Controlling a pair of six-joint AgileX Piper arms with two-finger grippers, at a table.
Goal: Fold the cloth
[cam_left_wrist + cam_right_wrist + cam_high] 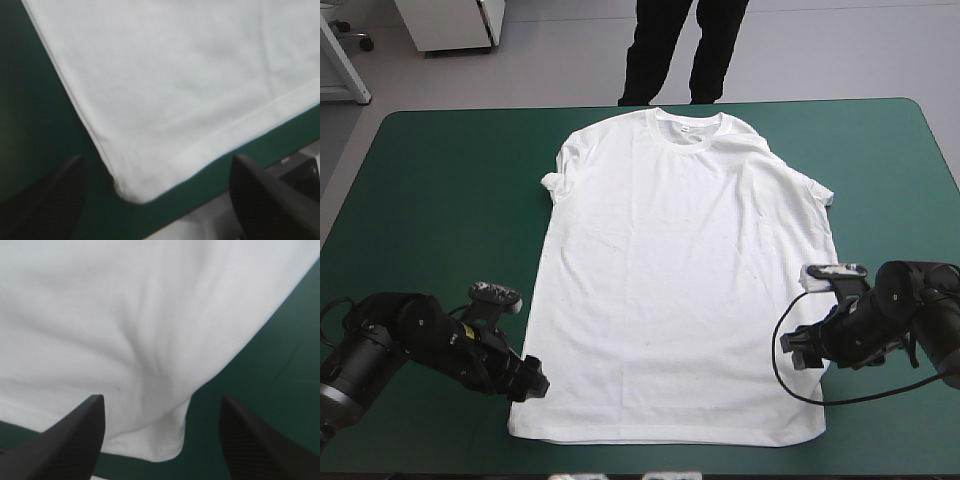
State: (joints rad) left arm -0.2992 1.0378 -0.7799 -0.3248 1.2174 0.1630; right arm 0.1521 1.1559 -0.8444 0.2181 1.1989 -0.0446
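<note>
The T-shirt (680, 270) lies spread flat down the middle of the teal-green table (440, 200), collar toward the far edge and hem close to the near one. The left gripper (532, 384) sits low at the hem's left corner, its black fingers spread wide, with the corner lying between them and clear of both. The right gripper (800, 352) is at the opposite hem corner, fingers likewise apart, and the cloth there is slightly rumpled.
</note>
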